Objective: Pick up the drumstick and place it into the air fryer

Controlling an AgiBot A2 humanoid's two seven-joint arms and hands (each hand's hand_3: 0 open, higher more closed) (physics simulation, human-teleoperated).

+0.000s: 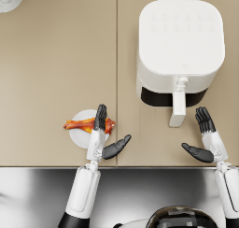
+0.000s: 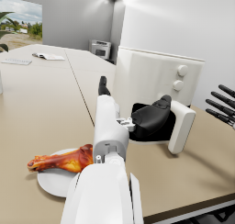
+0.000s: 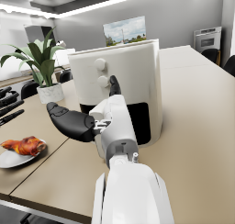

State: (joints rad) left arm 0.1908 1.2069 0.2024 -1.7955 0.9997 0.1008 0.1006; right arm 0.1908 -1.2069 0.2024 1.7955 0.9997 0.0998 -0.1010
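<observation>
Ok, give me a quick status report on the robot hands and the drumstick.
Left robot hand open above the drumstick, no grip. Right robot hand open, empty, beside the air fryer. Drumstick on its plate. Fryer drawer handle sticks out toward the robot.

The head view looks steeply down on the tan surface (image 1: 56, 59) from above, taking in both arms at its near edge and the air fryer (image 1: 179, 49) farther out on the right. The left wrist view looks low along its forearm, close behind the left hand (image 2: 137, 117), toward the air fryer's front. The right wrist view does likewise behind the right hand (image 3: 92, 117). All three share the air fryer and the plate (image 1: 80, 133).
</observation>
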